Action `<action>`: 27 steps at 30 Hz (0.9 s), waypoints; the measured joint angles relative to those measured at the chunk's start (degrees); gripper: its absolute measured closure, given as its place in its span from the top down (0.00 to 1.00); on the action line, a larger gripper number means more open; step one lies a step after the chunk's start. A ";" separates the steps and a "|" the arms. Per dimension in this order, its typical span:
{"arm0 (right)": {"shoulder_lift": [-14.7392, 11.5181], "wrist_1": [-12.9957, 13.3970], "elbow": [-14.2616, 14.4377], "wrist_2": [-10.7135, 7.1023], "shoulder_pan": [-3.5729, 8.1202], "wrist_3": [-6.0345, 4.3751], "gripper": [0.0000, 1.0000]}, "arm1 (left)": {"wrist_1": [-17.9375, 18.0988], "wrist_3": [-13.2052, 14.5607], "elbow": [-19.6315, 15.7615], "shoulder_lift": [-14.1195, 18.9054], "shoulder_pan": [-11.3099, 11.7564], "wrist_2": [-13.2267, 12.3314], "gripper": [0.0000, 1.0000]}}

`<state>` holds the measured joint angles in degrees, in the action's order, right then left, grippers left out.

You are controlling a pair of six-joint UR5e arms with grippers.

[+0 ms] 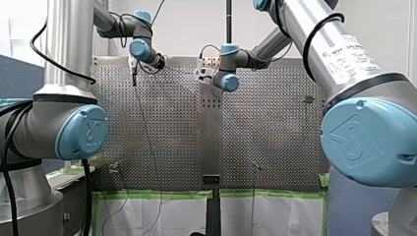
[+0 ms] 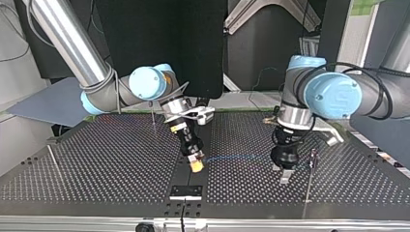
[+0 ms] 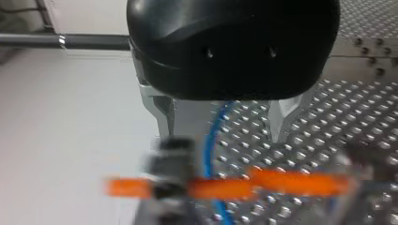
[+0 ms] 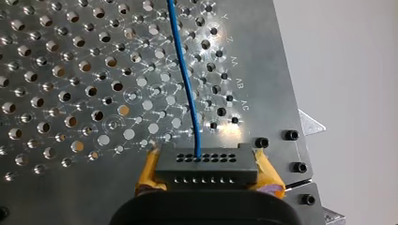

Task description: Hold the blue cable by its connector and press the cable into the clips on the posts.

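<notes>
the perforated metal table (image 2: 96, 159) shows in every view. in the front view green tape (image 1: 157, 194) lines its near edge, with a pale wall past the far edge. in the top view a dark panel (image 2: 159, 43) stands behind the arms.

the big arm joints hide the table's side edges in the front view. an orange bar (image 3: 263, 183) ahead of my left gripper (image 2: 285, 176) is too blurred to name.

my right gripper (image 2: 196, 165) hangs over the table's middle seam, its yellow pads (image 4: 148, 169) clamped on the black connector (image 4: 206, 166). the blue cable (image 4: 184, 79) runs from the connector over the table to my left gripper, passing between metal fingers (image 3: 160, 110) that stand apart. a thin post (image 2: 309, 181) stands just beside that gripper; i cannot make out its clip.
</notes>
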<state>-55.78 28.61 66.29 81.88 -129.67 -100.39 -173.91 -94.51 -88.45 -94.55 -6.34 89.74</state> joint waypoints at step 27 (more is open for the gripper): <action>0.01 -0.13 0.01 -0.07 0.18 0.00 0.00 | -2.14 5.26 1.25 -2.84 -0.95 3.65 0.00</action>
<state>-55.77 28.48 66.31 81.82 -129.49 -100.39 -176.05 -89.26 -87.20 -97.39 -7.29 93.39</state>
